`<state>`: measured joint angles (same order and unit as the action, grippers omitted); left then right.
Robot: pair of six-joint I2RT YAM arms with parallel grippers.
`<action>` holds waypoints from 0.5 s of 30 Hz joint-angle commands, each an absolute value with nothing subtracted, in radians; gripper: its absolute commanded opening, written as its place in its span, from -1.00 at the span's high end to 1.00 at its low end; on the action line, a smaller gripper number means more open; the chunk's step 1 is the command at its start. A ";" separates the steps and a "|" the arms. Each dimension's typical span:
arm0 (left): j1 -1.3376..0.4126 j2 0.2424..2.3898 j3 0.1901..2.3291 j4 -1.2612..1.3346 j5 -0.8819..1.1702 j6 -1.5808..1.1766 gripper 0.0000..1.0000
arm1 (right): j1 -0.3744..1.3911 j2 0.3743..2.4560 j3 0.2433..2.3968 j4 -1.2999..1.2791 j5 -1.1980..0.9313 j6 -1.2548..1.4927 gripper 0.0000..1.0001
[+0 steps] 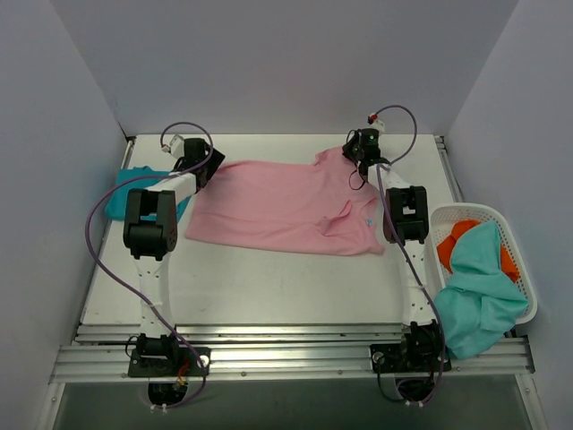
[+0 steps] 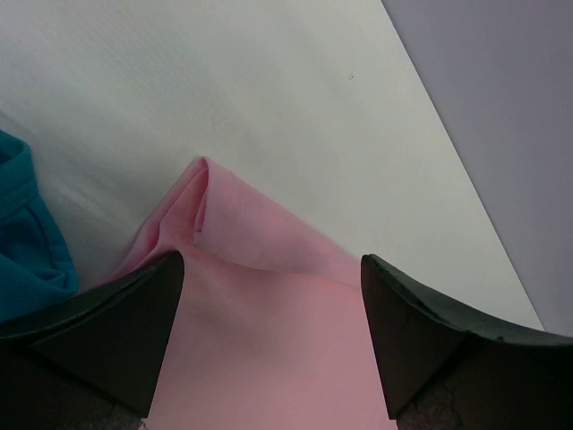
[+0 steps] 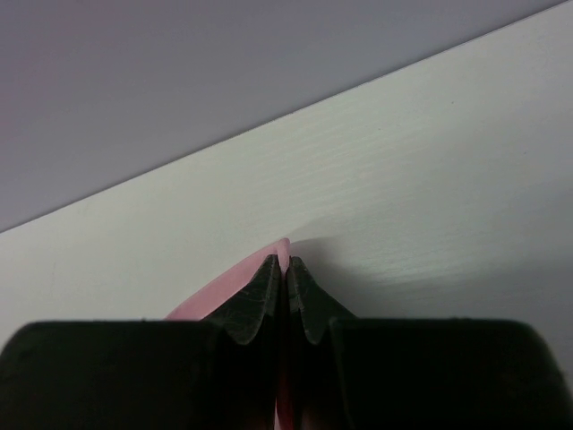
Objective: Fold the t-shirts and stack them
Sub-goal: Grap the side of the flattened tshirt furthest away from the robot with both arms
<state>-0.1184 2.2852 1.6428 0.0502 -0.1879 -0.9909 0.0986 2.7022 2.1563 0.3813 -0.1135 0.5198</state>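
A light pink t-shirt [image 1: 286,206] lies spread across the back half of the table. My right gripper [image 1: 358,149] is at its far right corner, shut on a pinch of pink fabric [image 3: 284,247] that pokes out between the fingertips. My left gripper [image 1: 209,167] is over the shirt's far left corner, its jaws wide open. In the left wrist view the pink cloth [image 2: 260,340] fills the gap between the fingers [image 2: 161,296] and a folded corner [image 2: 210,206] lies just beyond them. A teal-blue t-shirt [image 1: 132,192] lies folded at the table's left edge, partly hidden by the left arm.
A white lattice basket [image 1: 506,224] hangs off the table's right side. It holds an orange garment [image 1: 464,235] and a mint-green one [image 1: 479,291] that spills over its front. Walls stand close behind and beside the table.
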 commanded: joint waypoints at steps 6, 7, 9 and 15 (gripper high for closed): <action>-0.110 2.345 1.735 0.041 -0.195 -1.006 -0.70 | 0.090 2.707 2.157 0.281 -0.110 0.506 1.00; -0.107 2.352 1.743 0.044 -0.193 -1.008 -0.66 | 0.089 2.707 2.157 0.284 -0.112 0.506 1.00; -0.104 2.368 1.750 0.045 -0.189 -1.012 -0.59 | 0.091 2.709 2.157 0.285 -0.114 0.506 1.00; -0.094 2.410 1.802 0.049 -0.175 -1.025 -0.32 | 0.090 2.706 2.155 0.287 -0.115 0.505 1.00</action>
